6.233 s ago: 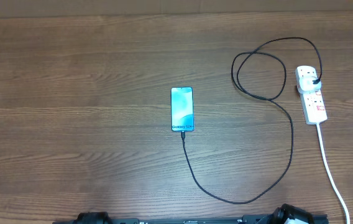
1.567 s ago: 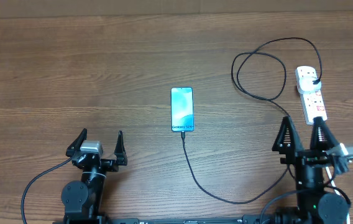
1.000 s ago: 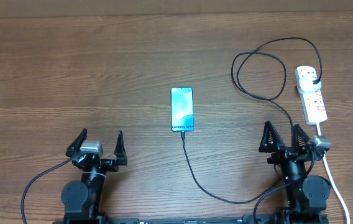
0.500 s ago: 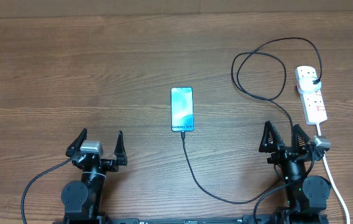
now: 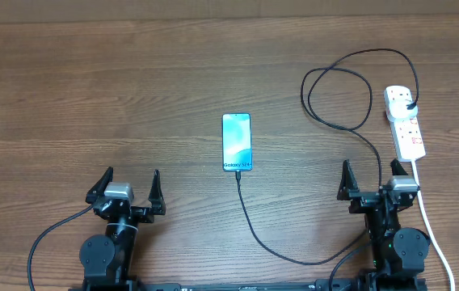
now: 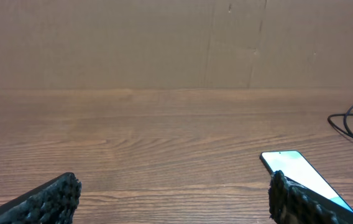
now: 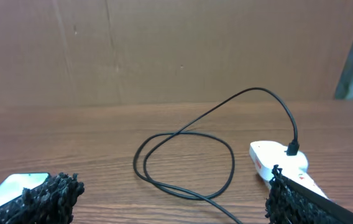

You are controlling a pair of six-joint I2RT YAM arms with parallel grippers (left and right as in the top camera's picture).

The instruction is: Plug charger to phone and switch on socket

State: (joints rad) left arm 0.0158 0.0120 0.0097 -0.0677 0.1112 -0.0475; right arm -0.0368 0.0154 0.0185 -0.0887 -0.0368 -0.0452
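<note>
Both arms are held up at the near table edge. Left gripper (image 5: 128,178) and right gripper (image 5: 368,172) are standing wide open, holding nothing. The phone (image 5: 237,142) is lying mid-table, showing "Galaxy S24+"; the charger (image 5: 292,259) is running from its near end to the socket (image 5: 406,126) at far right

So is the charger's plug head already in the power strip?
Yes, the overhead view shows the white plug head sitting in an outlet of the white power strip.
</note>
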